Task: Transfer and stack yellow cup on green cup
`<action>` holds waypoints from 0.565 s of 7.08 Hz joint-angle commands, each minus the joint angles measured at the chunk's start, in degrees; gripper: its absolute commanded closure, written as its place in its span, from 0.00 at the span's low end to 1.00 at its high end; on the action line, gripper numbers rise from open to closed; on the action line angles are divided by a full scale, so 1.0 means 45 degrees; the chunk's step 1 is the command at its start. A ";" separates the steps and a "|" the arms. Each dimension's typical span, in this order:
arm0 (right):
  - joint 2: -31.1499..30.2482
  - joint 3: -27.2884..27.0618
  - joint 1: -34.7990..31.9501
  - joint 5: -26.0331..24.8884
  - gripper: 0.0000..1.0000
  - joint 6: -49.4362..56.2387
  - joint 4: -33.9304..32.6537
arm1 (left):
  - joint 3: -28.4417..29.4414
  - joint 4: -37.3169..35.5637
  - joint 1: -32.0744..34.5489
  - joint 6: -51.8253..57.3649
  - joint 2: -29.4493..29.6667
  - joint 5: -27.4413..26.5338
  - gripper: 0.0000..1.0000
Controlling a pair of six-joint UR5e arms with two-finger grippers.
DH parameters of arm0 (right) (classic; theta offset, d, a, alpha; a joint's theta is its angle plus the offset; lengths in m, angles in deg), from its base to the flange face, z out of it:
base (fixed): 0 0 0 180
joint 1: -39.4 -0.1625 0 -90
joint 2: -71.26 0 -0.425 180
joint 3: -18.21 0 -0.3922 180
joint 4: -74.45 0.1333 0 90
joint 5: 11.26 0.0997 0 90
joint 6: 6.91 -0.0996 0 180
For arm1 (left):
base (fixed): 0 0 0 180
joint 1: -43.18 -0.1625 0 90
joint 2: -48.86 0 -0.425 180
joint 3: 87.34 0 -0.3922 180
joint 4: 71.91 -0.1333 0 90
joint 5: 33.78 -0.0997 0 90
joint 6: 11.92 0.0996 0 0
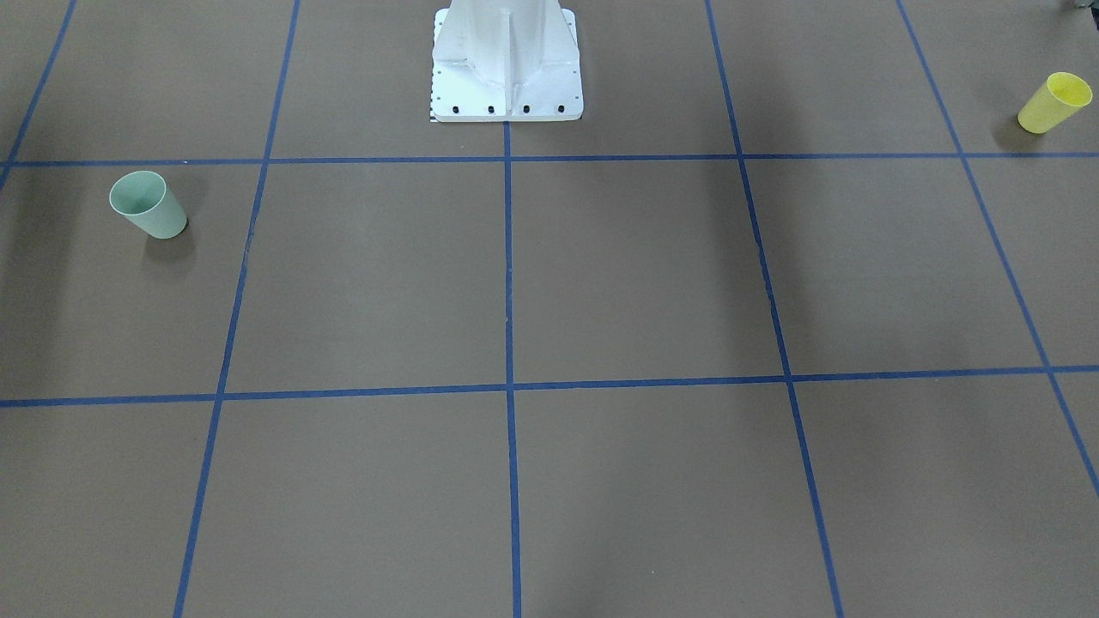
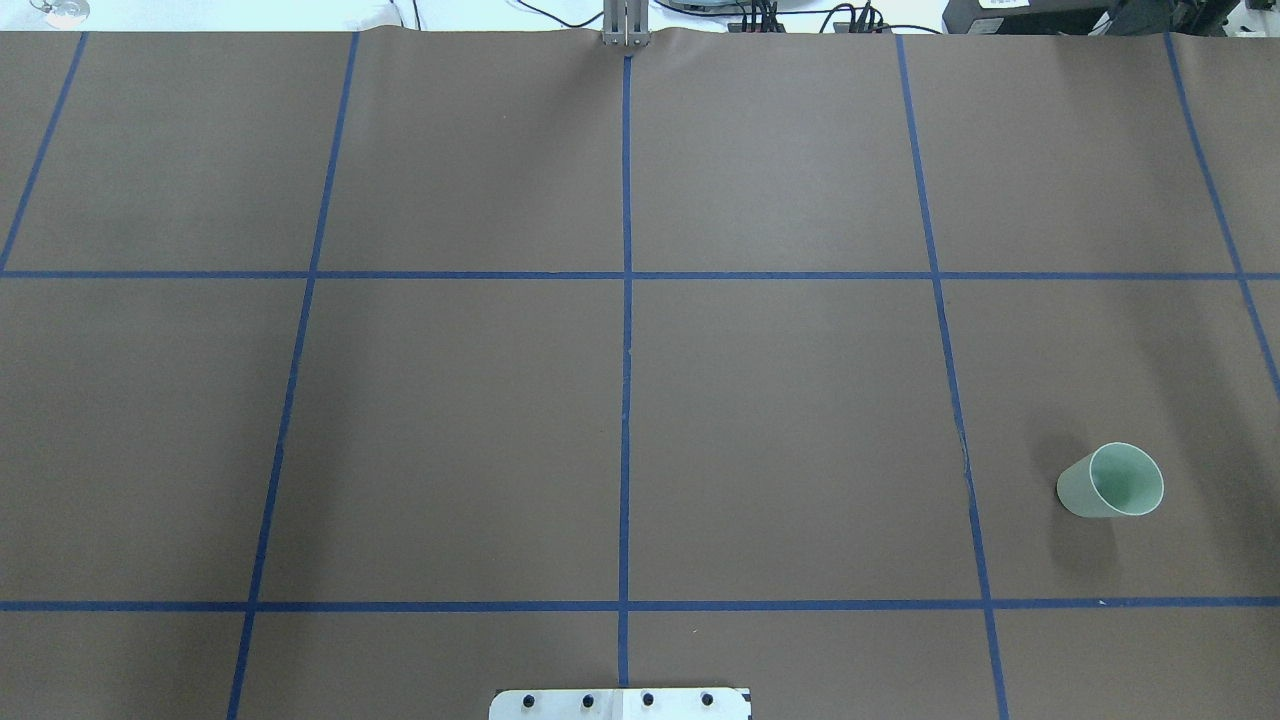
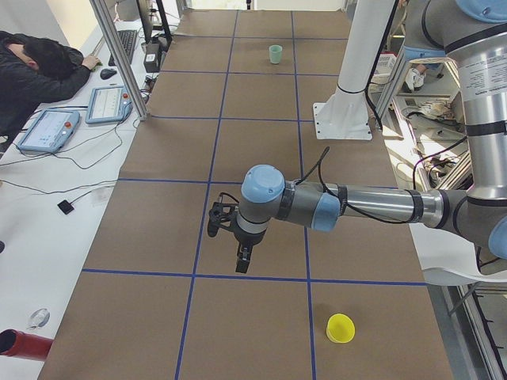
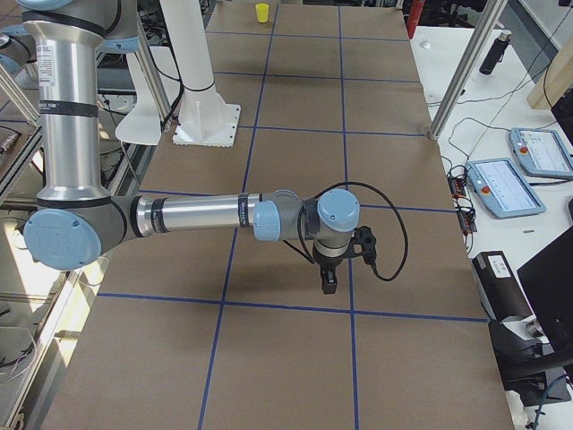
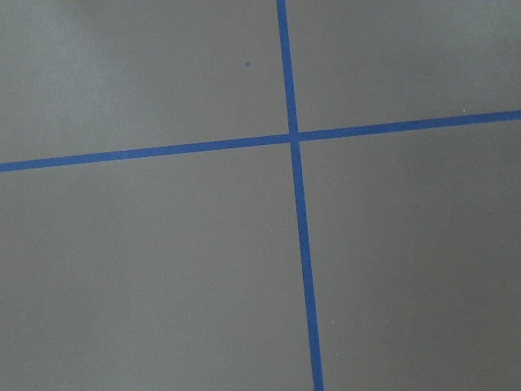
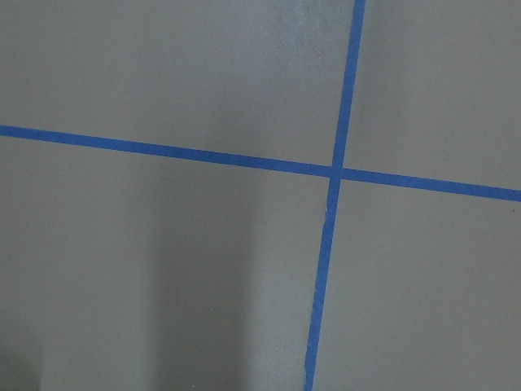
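Observation:
The yellow cup (image 1: 1054,103) stands upright at the table's end on my left side, also in the exterior left view (image 3: 341,328) and far off in the exterior right view (image 4: 261,12); it is outside the overhead view. The green cup (image 1: 148,204) stands upright on my right side (image 2: 1110,482), far in the exterior left view (image 3: 275,54). My left gripper (image 3: 244,261) hangs above the table, well short of the yellow cup. My right gripper (image 4: 329,282) hangs above the table. Both show only in side views, so I cannot tell if they are open or shut. The wrist views show only bare table and tape.
Blue tape lines (image 2: 626,300) divide the brown table into squares. The white robot pedestal (image 1: 506,64) stands at the table's near middle. Metal frame posts (image 3: 119,55) and a desk with tablets (image 3: 47,127) and a seated person (image 3: 40,59) line the far side.

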 commanded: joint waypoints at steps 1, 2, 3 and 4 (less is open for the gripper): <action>0.0000 -0.0021 0.0030 0.0018 0.00 -0.0014 0.0000 | -0.1307 -0.0724 -0.0043 -0.0357 -0.0800 -0.2317 0.00; 0.0000 -0.0040 0.0049 0.0018 0.00 -0.0014 0.0000 | -0.2283 -0.2451 -0.0044 -0.0338 -0.0865 -0.2837 0.00; 0.0000 -0.0041 0.0049 0.0018 0.00 0.0005 0.0000 | -0.2950 -0.3416 -0.0063 -0.0338 -0.1020 -0.3557 0.00; 0.0000 -0.0041 0.0088 0.0037 0.00 -0.0014 0.0000 | -0.3324 -0.3735 -0.0082 -0.0454 -0.1389 -0.4725 0.00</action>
